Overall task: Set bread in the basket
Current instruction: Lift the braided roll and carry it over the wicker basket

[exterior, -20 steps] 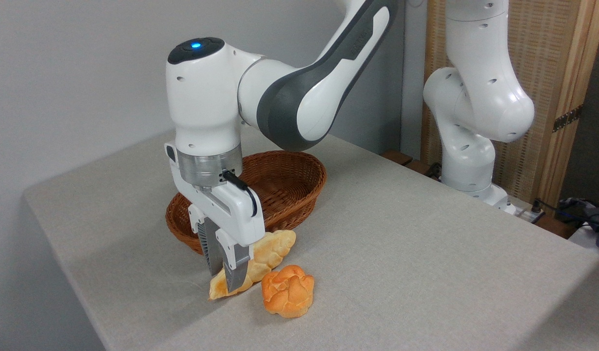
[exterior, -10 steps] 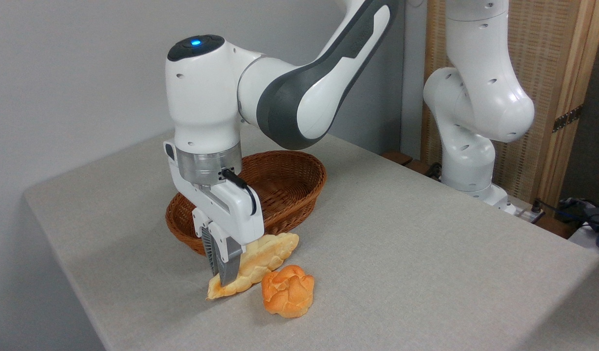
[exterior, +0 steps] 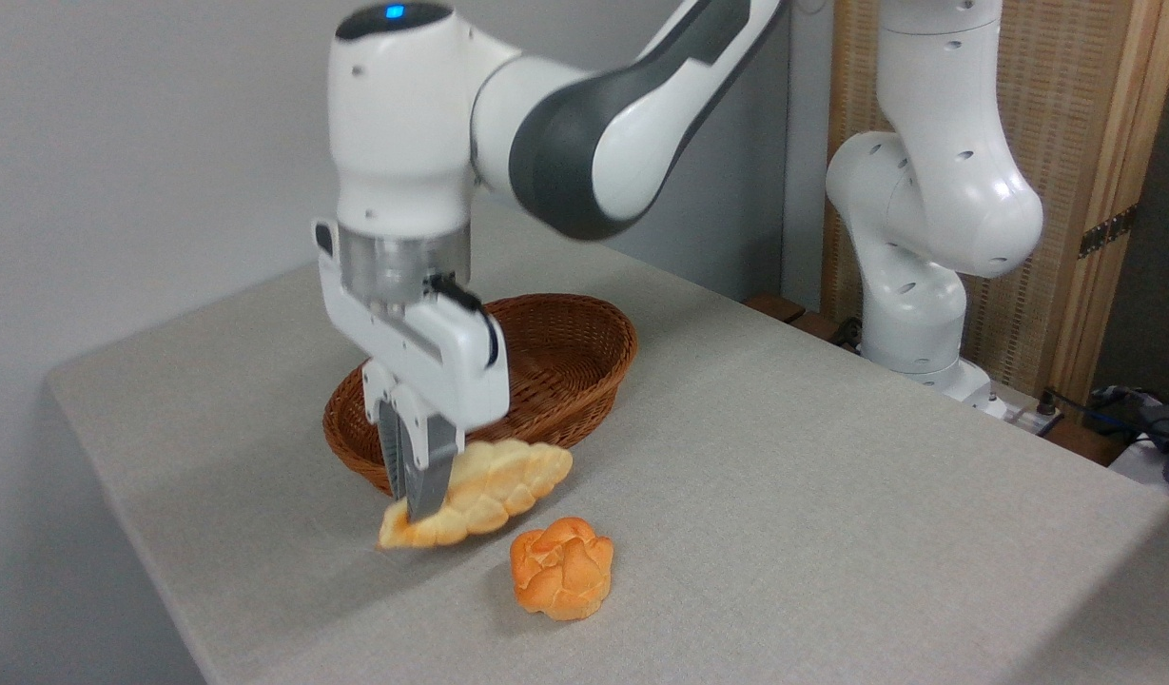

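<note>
Overhead, pincer (exterior: 415,495) clamps bread (exterior: 479,490) above grey tablecloth (exterior: 784,476), beside basket (exterior: 584,328).

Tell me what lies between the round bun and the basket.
In the camera view, the bread, held off the table by the gripper, hangs between the bun and basket.

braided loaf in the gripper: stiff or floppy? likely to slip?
Probably stiff: the loaf juts out both sides of the gripper without drooping. Likely light for its size, since a narrow pinch carries it. It might pivot or slip, as the bumpy crust is held left of middle and its right tip hangs lower.
</note>
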`<action>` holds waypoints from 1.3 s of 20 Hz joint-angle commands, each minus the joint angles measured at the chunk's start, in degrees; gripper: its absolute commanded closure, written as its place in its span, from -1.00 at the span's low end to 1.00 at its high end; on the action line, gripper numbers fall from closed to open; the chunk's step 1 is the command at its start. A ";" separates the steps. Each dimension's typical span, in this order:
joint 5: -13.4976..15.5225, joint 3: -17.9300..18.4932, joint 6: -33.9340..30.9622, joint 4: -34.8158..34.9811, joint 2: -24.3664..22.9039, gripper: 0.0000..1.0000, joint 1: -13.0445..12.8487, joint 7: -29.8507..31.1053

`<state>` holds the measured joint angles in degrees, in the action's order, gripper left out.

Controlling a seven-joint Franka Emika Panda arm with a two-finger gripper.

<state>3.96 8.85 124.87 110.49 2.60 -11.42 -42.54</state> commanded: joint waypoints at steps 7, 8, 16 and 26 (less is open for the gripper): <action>4.56 -0.41 -6.82 -0.45 -7.17 1.00 -0.53 -0.09; 5.61 -0.76 -7.96 -0.54 -7.95 1.00 -0.71 -0.09; 7.38 -8.76 -12.01 -0.45 -8.67 -0.04 -0.62 6.86; 6.41 -10.26 -12.01 -1.86 -8.23 -1.00 -0.62 6.32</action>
<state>10.58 -1.53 113.84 109.93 -5.85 -12.32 -35.94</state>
